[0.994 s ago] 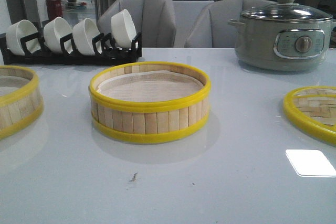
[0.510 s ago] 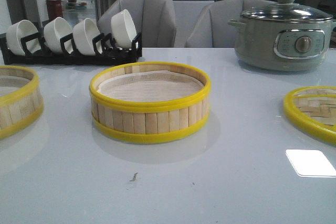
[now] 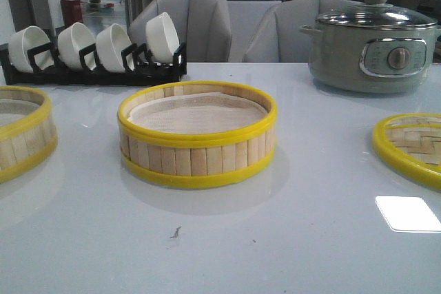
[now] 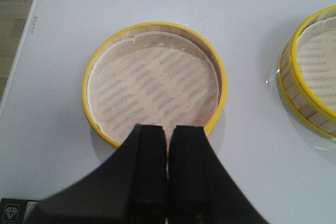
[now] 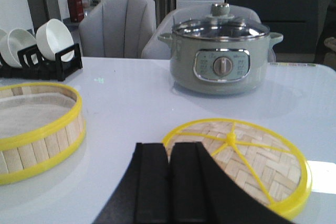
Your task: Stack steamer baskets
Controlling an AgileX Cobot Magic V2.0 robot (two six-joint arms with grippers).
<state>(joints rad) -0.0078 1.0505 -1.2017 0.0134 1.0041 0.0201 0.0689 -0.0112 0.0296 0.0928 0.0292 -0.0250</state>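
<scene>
Two steamer baskets (image 3: pixel 197 135) (image 3: pixel 21 132), four bowls (image 3: pixel 95 46)

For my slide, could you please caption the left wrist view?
Left hand shut above a paper-lined steamer basket, a second basket beside it.

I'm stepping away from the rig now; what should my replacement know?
Left hand: shut, empty, above the left basket.
Right hand: shut, empty, near the lid.
Middle basket sits alone at the table centre; the left one stands apart from it at the table's left edge.
Done: nothing stacked.
Left: set one basket on the other.
</scene>
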